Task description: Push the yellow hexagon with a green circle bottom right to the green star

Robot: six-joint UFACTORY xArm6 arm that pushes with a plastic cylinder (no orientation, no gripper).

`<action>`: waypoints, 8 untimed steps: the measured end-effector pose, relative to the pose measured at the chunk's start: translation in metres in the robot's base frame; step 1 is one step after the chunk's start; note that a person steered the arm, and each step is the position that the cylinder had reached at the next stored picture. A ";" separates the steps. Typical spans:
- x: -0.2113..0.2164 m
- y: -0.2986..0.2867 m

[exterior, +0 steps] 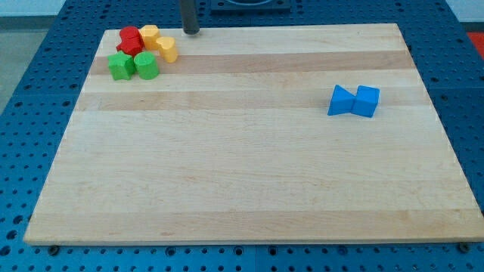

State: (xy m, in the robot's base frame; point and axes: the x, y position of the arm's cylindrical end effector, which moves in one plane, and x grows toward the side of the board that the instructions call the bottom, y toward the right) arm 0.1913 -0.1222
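Planted by the bench's [249, 174] top edge, my tip [190, 32] (a bare rod, no pincer to clench or release) stands up and right of the green star [119, 66]. Between them, up-right of that star, lies the yellow hexagon [149, 35], just left of my tip. The green circle [147, 66] touches the star's right side.

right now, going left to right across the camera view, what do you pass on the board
green star → green circle → yellow hexagon → my tip, at the view's top just right of the cluster → blue triangle → blue cube. The two red blocks and second yellow block overlap these, so I leave them out.
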 end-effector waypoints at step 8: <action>0.000 -0.081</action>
State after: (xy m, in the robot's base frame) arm 0.1914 -0.2029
